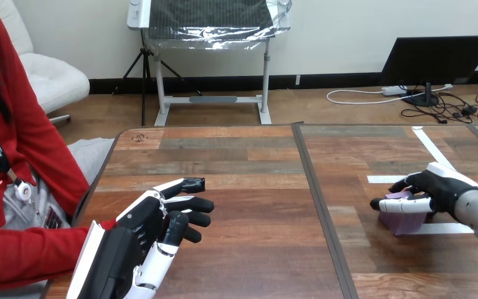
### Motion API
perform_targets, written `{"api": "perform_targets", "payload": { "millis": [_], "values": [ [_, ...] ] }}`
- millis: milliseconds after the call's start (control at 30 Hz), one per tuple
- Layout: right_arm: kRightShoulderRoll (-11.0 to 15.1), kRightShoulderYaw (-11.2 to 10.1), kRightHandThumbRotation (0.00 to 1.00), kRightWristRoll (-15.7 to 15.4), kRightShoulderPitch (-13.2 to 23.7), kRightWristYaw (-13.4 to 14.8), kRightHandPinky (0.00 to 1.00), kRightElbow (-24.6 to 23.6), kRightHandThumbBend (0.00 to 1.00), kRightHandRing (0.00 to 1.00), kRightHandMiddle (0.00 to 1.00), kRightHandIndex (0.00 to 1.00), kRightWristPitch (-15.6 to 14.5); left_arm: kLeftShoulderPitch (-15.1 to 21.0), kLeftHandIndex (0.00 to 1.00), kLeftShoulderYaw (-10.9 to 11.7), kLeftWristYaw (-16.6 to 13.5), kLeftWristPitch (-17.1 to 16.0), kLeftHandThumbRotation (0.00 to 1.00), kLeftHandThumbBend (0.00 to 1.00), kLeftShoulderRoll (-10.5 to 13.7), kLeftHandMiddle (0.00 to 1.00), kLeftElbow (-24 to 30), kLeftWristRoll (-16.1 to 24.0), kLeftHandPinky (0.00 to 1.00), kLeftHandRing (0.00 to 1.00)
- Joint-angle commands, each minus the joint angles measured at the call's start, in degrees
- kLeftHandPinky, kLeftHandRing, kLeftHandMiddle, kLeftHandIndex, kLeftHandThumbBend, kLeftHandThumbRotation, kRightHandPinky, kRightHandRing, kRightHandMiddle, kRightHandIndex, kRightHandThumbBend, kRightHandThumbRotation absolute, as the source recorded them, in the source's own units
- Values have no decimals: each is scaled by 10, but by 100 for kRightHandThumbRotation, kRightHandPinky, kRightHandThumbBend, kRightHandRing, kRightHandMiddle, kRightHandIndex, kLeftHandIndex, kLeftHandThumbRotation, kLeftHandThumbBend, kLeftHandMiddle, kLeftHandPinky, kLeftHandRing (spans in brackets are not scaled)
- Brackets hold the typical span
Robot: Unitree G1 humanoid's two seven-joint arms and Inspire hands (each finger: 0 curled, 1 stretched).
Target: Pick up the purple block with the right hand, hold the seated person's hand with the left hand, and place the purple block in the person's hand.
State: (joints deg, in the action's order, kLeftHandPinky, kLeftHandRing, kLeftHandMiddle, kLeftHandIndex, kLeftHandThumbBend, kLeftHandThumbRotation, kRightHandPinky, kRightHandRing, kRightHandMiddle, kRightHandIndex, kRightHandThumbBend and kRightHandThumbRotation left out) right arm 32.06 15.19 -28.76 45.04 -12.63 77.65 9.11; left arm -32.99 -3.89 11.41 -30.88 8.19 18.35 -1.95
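The purple block (401,222) is at the right of the table (255,187), by a strip of white tape. My right hand (439,189) comes in from the right edge and is still open around it, with the thumb across its top front and the fingers curled over its far side. I cannot tell whether the block touches the wood. My left hand (152,227) is held above the table at the lower left, turned on its side with its fingers stretched out to the right, relaxed. The person's red sleeve (31,252) runs in from the left and ends under this hand; the person's hand is hidden.
A dark seam (318,205) divides the table into a left and a right board. White tape lines (432,149) mark the right board. The person sits close against the table's left edge (99,171).
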Motion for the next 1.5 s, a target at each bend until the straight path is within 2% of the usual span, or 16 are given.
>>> {"api": "perform_targets", "payload": {
  "millis": [0, 300, 767, 1200, 1467],
  "values": [
    [-4, -3, 44, 9, 18, -25, 77, -5, 70, 84, 87, 85, -4, 25, 73, -1, 3, -9, 80, 42, 1, 67, 6, -9, 55, 63],
    [-1, 12, 27, -9, 24, -20, 79, -5, 81, 85, 88, 86, -8, 26, 73, 1, 2, -10, 80, 41, 0, 66, 6, -6, 54, 63],
    [7, 37, 14, -35, 28, 1, 81, -6, 91, 85, 86, 85, 9, 29, 73, 1, 6, -8, 81, 40, 2, 66, 6, -9, 54, 63],
    [6, 29, 1, -28, 29, 2, 76, -7, 92, 79, 82, 83, 12, 32, 73, 3, 7, -8, 81, 39, 2, 66, 5, -7, 54, 63],
    [7, 33, 0, -32, 28, 7, 77, -6, 88, 77, 80, 82, 15, 32, 73, 2, 7, -3, 80, 39, -1, 66, 8, -10, 54, 63]
  ]
}}
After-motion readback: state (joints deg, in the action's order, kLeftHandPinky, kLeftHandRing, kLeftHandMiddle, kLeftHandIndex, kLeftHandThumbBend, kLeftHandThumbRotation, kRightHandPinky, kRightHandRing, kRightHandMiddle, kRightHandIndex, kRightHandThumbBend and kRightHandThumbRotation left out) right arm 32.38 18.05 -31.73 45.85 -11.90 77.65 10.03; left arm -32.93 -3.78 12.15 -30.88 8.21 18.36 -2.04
